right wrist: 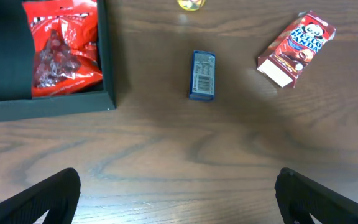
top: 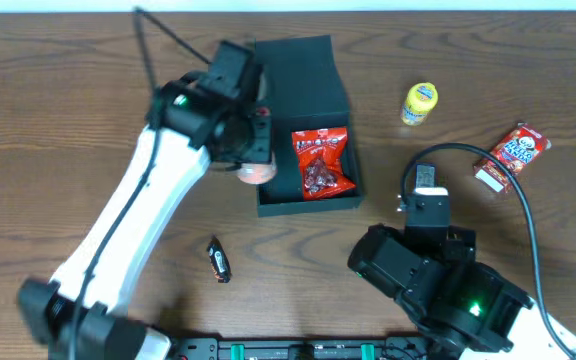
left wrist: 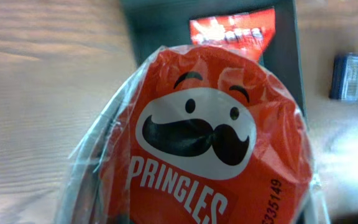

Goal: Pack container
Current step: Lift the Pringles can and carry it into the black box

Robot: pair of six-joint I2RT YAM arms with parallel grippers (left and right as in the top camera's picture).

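Observation:
The container [top: 303,75] is a dark teal box lying open on the wooden table, with a red snack bag [top: 321,162] inside at its front right. The box also shows in the left wrist view [left wrist: 160,25] and the right wrist view [right wrist: 48,107]. My left gripper [top: 253,150] is shut on a small orange Pringles can [left wrist: 216,143] in clear wrap and holds it at the box's front left wall. The can fills the left wrist view and hides the fingers. My right gripper [right wrist: 179,199] is wide open and empty, over bare table right of the box.
A small blue pack [right wrist: 202,74] lies right of the box. A Hello Panda carton [top: 511,155] lies at the far right. A yellow bottle [top: 420,103] stands behind them. A small dark wrapper [top: 219,260] lies in front of the box, to its left.

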